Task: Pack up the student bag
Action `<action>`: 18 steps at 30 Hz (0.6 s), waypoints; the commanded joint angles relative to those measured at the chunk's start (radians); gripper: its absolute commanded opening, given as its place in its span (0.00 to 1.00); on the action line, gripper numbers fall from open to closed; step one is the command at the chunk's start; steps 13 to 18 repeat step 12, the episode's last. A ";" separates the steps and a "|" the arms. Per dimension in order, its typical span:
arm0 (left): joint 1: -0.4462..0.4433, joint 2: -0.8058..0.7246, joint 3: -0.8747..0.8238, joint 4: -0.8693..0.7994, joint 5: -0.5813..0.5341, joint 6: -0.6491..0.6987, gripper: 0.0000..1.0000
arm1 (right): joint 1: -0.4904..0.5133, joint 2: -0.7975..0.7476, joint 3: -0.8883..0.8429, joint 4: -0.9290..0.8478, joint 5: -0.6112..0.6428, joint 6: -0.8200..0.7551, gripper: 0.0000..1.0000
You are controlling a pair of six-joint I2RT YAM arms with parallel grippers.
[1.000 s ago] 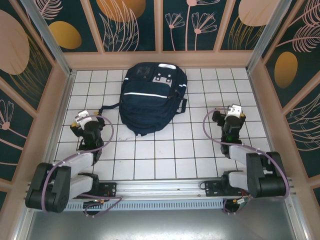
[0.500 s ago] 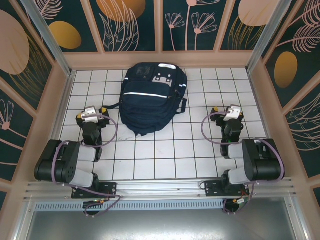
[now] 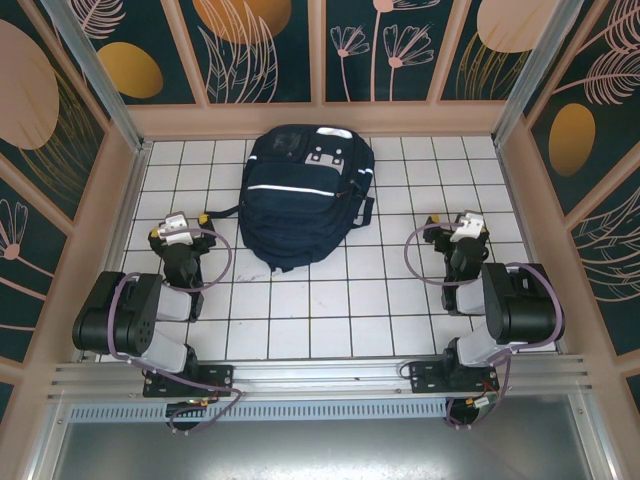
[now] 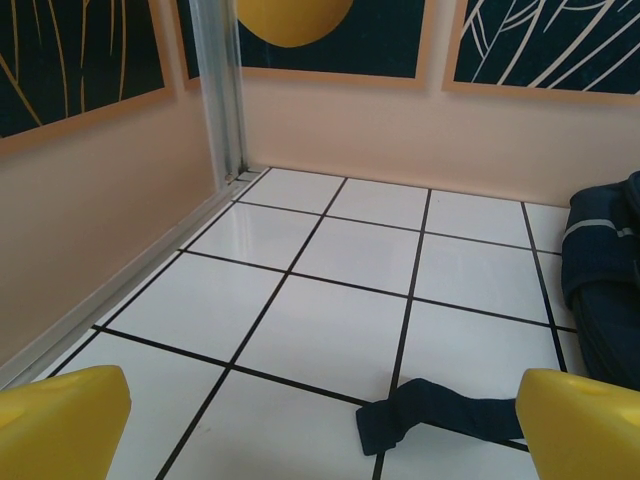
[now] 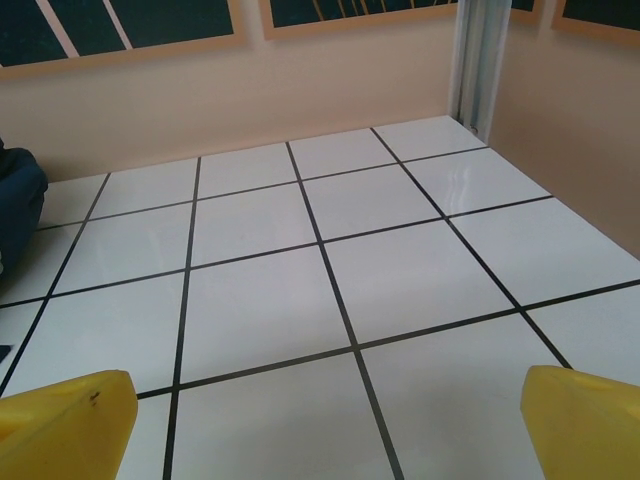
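Top view: student bag [image 3: 305,200] lies flat on the tiled table [image 3: 330,300], far-middle, top end toward the back wall. It sits between the two arms and apart from both. Left gripper [image 3: 178,228] is just left of the bag's lower half, near a black strap [image 3: 215,213] trailing out. Right gripper [image 3: 462,226] is well apart from the bag on the right. Both arms are folded, elbows back over their bases, forearms low, wrists aimed at the back wall. Neither gripper holds anything.

Left wrist view: yellow fingers [image 4: 60,420] sit at the two bottom corners, spread wide with bare tile between them, so the left gripper [image 4: 320,430] is empty. The strap end [image 4: 430,412] lies on the tile just ahead, and the bag edge [image 4: 610,270] is at the right.

Right wrist view: the right gripper [image 5: 330,420] has its fingers [image 5: 65,420] spread wide over bare tile. A sliver of bag [image 5: 15,210] shows at the far left.

Step in hand, judged: approaching the bag to open it. Cannot tell whether the zip is open. To do it well, swing both wrists inward. One gripper should pin the fabric while the other takes the zip pull. Keep the left fingers clear of the loose strap so it does not snag or drag the bag.
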 commanded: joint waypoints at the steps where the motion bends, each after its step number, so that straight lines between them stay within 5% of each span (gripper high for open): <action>1: 0.006 0.005 0.016 0.030 -0.008 -0.013 0.99 | -0.004 0.006 0.018 0.029 -0.015 0.024 0.99; 18: 0.012 0.007 0.024 0.015 0.018 -0.016 0.99 | -0.004 0.005 0.016 0.032 -0.016 0.024 0.99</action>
